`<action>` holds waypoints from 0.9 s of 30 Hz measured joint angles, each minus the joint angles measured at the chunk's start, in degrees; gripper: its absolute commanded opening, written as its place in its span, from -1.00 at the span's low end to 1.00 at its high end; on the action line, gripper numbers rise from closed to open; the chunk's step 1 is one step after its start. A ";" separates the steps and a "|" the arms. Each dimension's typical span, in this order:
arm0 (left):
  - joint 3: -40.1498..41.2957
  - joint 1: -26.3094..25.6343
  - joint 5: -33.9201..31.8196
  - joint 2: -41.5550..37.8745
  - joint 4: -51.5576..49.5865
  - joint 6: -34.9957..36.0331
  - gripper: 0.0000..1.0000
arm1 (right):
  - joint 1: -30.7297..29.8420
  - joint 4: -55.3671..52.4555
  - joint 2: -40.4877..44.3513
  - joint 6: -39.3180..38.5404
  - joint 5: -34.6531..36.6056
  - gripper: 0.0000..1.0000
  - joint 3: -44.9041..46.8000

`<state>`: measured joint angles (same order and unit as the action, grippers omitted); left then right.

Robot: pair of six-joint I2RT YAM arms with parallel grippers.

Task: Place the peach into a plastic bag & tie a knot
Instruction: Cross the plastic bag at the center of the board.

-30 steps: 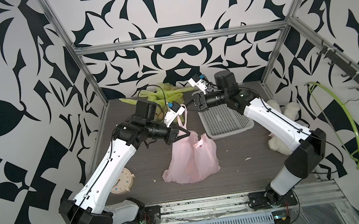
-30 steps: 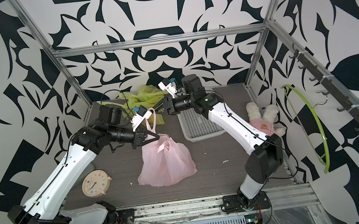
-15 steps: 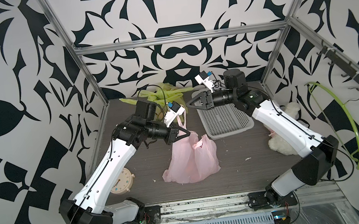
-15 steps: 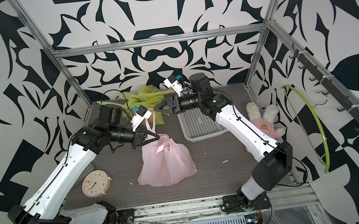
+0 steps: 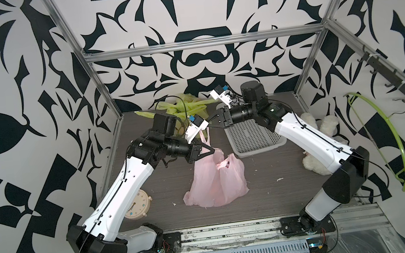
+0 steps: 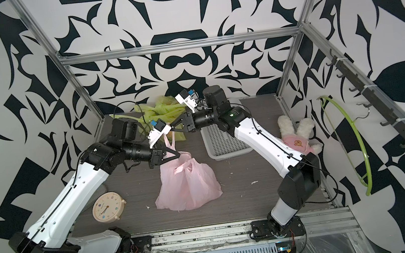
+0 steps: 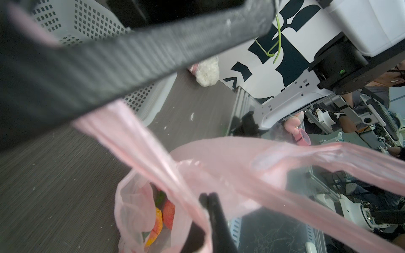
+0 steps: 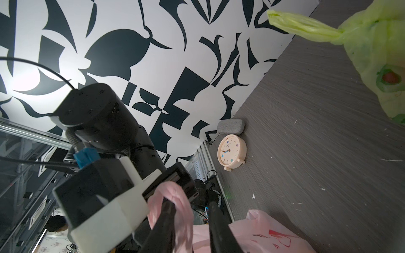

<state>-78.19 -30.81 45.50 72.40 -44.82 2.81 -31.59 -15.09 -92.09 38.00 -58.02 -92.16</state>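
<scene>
1. The pink plastic bag (image 5: 216,183) sits slumped on the grey tabletop (image 5: 270,192), about midway between the two arms, with its top not knotted.
2. The peach (image 7: 168,213) lies inside the bag. It shows through the open mouth in the left wrist view; in both top views the film hides it.
3. The left tool (image 5: 211,150) is clenched on the film at the bag's top edge. In the left wrist view its fingertips (image 7: 213,203) meet, with pink plastic pinched between them.
4. From that grip one handle (image 5: 205,137) rises toward the back of the cell, up to the right tool (image 5: 212,122), which hovers above the tabletop just beside the left arm's wrist camera.
5. In the right wrist view the end of that handle loops over one finger of the right tool. The other finger (image 8: 219,227) stands clear of it with a gap between, so the jaws are released and not pinching the film.
6. The second handle (image 5: 223,165) lies slack on top of the bag.
7. A green bag (image 5: 186,106) lies at the back, and a perforated grey basket (image 5: 252,136) sits under the right arm. A cream clock (image 5: 137,206) lies beside the left arm, and a plush toy (image 6: 295,142) lies by the right wall.
</scene>
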 measured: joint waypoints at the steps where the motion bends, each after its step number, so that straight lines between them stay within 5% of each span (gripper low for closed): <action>1: 0.00 0.00 0.04 0.00 0.00 0.00 -1.00 | 0.00 0.37 0.00 0.42 -0.04 -0.66 -0.04; 4: 0.00 0.00 0.17 0.00 0.02 -0.02 -0.98 | 0.00 1.49 0.00 1.97 -0.28 -0.96 -0.35; 8: 0.00 0.04 -1.14 -0.04 0.59 -0.98 -0.11 | -0.48 2.34 0.00 2.89 -0.15 -1.00 -1.05; 13: 8.37 0.04 -9.77 -6.14 11.08 -6.45 0.21 | -2.10 1.92 1.05 4.09 4.55 -1.00 -1.44; 22: 21.57 0.04 -18.69 -15.69 32.20 -16.22 0.32 | -5.75 1.18 3.43 6.99 13.68 -1.00 -2.62; 27: 24.48 -0.04 -22.18 -16.20 39.23 -18.93 0.17 | -7.43 1.16 3.43 8.28 17.03 -1.00 -2.67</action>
<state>-53.71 -30.85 23.31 56.21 -5.58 -16.12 -39.03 -13.93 -88.66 46.28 -40.99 -94.83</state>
